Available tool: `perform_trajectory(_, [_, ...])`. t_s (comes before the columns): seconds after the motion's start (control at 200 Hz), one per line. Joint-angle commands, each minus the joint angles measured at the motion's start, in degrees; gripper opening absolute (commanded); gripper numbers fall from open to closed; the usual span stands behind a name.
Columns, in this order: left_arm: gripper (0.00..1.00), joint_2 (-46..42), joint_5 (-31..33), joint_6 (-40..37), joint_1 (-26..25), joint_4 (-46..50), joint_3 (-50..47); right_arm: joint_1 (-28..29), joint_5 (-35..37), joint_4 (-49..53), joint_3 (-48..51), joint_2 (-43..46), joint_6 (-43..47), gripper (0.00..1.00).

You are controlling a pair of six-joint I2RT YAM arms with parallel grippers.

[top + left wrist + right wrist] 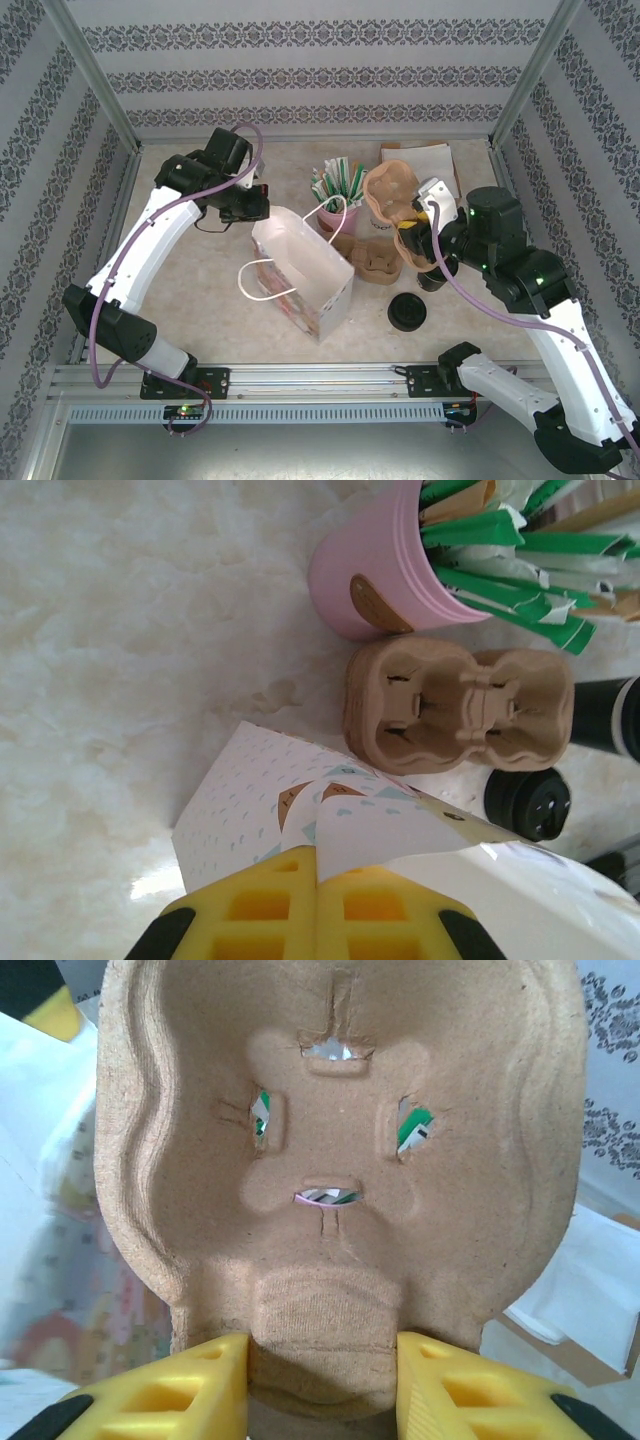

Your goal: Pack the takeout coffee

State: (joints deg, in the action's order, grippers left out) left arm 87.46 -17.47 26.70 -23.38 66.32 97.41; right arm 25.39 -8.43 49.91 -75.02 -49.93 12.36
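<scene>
Right wrist view: the right gripper (322, 1370) has its yellow pads closed on the neck of a brown moulded-pulp cup carrier (340, 1160), which it holds up on edge. The left gripper (318, 900) is pinched tight on the rim of the white printed paper bag (250, 800), keeping its mouth open. The small dark, black-lidded takeout coffee (434, 282) stands on the table just below the right gripper, outside the bag. This looks like the carrier-loading step. Next, the carrier probably has to go level into the bag, ahead of the cup. The pale marbled tabletop (190, 280) is enclosed by striped patterned wallpaper (300, 60).
</scene>
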Motion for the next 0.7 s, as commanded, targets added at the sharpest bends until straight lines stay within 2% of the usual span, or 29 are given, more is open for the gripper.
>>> perform_trajectory(0.0, [0.00, -2.2, 1.3, 10.2, -1.9, -2.6, -0.4, 0.6, -1.4, -0.5, -2.5, 1.1, 1.6, 0.39])
perform_trajectory(0.12, [0.00, -3.5, 2.9, 13.9, -4.0, -4.4, -2.4, 0.6, -3.7, -0.7, -4.1, 1.5, 2.0, 0.39])
perform_trajectory(0.38, [0.00, -7.7, 2.9, 18.1, -6.6, -11.0, -9.3, 2.0, -19.1, -0.5, -8.0, 0.8, 2.2, 0.38])
perform_trajectory(0.52, [0.00, -10.6, 2.5, 18.8, -6.8, -13.7, -13.3, 5.5, -21.4, -1.4, -9.9, -0.9, 0.3, 0.37])
perform_trajectory(0.585, [0.15, -11.7, 1.3, 18.5, -6.7, -15.8, -15.1, 8.4, -20.1, -2.5, -9.8, -1.6, -0.3, 0.37])
perform_trajectory(0.644, [0.17, -12.1, -0.2, 17.7, -6.7, -16.9, -15.8, 11.7, -17.6, -3.0, -9.8, -2.5, -0.5, 0.37])
perform_trajectory(0.694, [0.23, -12.4, -1.8, 17.0, -6.8, -17.6, -15.9, 14.7, -14.8, -3.0, -10.0, -3.7, -0.1, 0.37])
